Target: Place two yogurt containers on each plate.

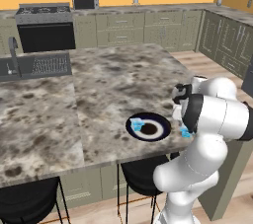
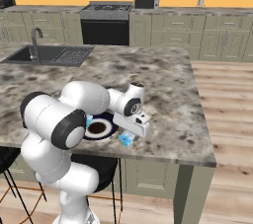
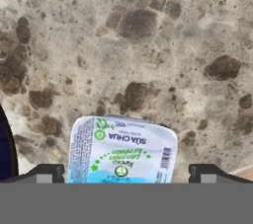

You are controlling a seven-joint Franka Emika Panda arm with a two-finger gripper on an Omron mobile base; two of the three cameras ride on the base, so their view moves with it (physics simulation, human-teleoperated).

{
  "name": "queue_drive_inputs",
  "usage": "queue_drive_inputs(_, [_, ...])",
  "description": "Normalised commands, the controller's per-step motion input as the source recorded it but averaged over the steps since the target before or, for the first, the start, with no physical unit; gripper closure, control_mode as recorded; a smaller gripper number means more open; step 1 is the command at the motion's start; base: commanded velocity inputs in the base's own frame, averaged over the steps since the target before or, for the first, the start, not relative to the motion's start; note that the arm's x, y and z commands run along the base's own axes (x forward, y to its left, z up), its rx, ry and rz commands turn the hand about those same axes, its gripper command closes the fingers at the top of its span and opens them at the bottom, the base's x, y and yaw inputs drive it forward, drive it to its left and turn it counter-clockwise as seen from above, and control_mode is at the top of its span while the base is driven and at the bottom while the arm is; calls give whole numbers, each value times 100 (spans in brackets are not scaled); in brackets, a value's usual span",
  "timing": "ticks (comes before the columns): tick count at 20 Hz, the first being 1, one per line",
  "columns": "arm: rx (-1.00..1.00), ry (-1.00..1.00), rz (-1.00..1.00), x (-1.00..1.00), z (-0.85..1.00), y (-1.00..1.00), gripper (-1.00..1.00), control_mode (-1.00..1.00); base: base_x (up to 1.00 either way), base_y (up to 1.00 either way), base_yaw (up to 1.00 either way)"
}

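the white arm folds forward from its base and bends down over the near edge of the granite island counter (image 1: pixel 113 85), its wrist turned so the gripper (image 3: pixel 126 172) points straight down at the stone. in the hand view the two dark fingertips (image 3: pixel 47 173) stand wide apart at the bottom, with a light blue yogurt cup (image 3: pixel 122 150) lying between them on the counter, printed lid facing up; the jaws are spread about as far as they go and nothing is clamped, and whether either tip touches the cup cannot be told. only the upper part of that cup is visible, its lower edge cut off at the bottom of the view. in the right base view the same cup (image 2: pixel 126 139) shows just under the hand, mostly in plain view, and in the left base view a sliver of it (image 1: pixel 185 132) shows beside the forearm. just to one side of the gripper sits the dark navy plate (image 1: pixel 148 127) with a white ring and dark centre; a second light blue yogurt cup (image 1: pixel 137 125) rests on its far rim from the hand. in the right base view the elbow hides only a little of that plate (image 2: pixel 101 130), and in the hand view only a dark curved edge (image 3: pixel 5 144) of it enters at the left.
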Motion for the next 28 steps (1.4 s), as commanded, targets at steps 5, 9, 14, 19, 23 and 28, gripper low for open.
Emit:
queue_drive_inputs(5, [-1,0,0,0,-32,7,-100,-100,0,0,0])
queue_drive_inputs(9, [0,0,0,-3,2,0,-100,-100,0,0,0])
queue_drive_inputs(14, [0,0,0,-4,1,16,-100,-100,0,0,0])
queue_drive_inputs(19, [0,0,0,0,-11,5,-100,-100,0,0,0])
queue_drive_inputs(23, [-1,0,0,0,-41,-15,-100,-100,0,0,0])
queue_drive_inputs(28, [0,0,0,0,-23,0,-100,-100,0,0,0])
